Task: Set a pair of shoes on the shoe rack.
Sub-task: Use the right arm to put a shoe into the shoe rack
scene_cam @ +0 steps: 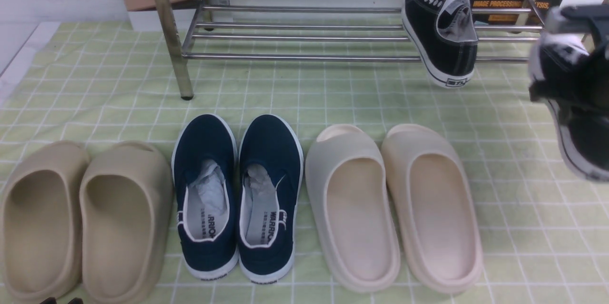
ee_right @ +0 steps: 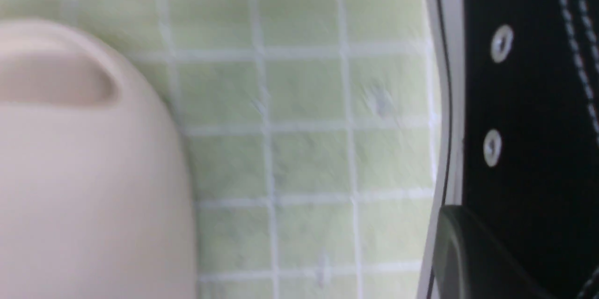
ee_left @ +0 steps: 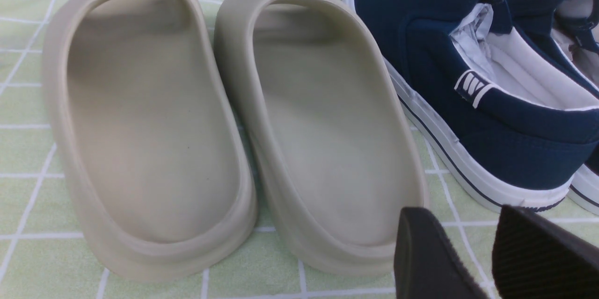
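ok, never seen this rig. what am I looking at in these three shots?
A two-armed robot, tidying shoes. The wide picture looks forward from between its arms; the other two come from cameras on its wrists. On the green checked cloth lie tan slides, navy slip-ons and cream slides. One black sneaker already sits on the metal shoe rack. The right arm's jaws seem closed on the second sneaker; the left arm's jaws stand open, empty, near the tan slides.

Black left pincer (ee_left: 463,229) (ribbed, tapered)
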Tool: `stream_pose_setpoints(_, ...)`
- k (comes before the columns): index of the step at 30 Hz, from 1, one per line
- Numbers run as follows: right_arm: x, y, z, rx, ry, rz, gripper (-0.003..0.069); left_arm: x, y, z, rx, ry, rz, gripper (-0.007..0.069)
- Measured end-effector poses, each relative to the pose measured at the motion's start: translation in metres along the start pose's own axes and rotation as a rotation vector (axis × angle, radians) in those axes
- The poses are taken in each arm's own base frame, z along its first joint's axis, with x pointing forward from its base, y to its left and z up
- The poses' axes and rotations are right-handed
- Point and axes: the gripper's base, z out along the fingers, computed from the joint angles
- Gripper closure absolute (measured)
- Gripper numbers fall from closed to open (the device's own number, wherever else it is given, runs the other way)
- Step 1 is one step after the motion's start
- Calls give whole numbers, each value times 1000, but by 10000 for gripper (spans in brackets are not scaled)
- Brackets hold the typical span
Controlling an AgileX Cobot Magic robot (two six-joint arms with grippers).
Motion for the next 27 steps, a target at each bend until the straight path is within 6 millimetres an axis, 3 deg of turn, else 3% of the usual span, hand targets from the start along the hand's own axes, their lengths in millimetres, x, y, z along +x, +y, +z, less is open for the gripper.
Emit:
stream_pose_setpoints(3, -20, 7, 10, -29, 15, -51, 598, 0, 0, 0, 0, 0, 0, 386)
stream_pose_setpoints(4, -37, 12, 16, -50, 17, -79, 598, 0, 0, 0, 0, 0, 0, 386)
stream_pose_setpoints(6, -45, 14, 25, -56, 33, -93, 598, 0, 0, 0, 0, 0, 0, 386)
stream_pose_setpoints(7, -61, 17, 31, -58, 21, -108, 598, 0, 0, 0, 0, 0, 0, 386)
stream_pose_setpoints(9, -69, 18, 36, -58, 17, -116, 598, 0, 0, 0, 0, 0, 0, 386)
stream_pose_setpoints(10, -83, 20, 46, -50, 8, -129, 598, 0, 0, 0, 0, 0, 0, 386)
stream_pose_setpoints(16, -119, 25, 60, -48, -89, -148, 598, 0, 0, 0, 0, 0, 0, 386)
stream_pose_setpoints(23, -132, 29, 97, -45, -112, -157, 598, 0, 0, 0, 0, 0, 0, 386)
stream_pose_setpoints(27, -132, 30, 99, -45, -111, -159, 593, 0, 0, 0, 0, 0, 0, 386)
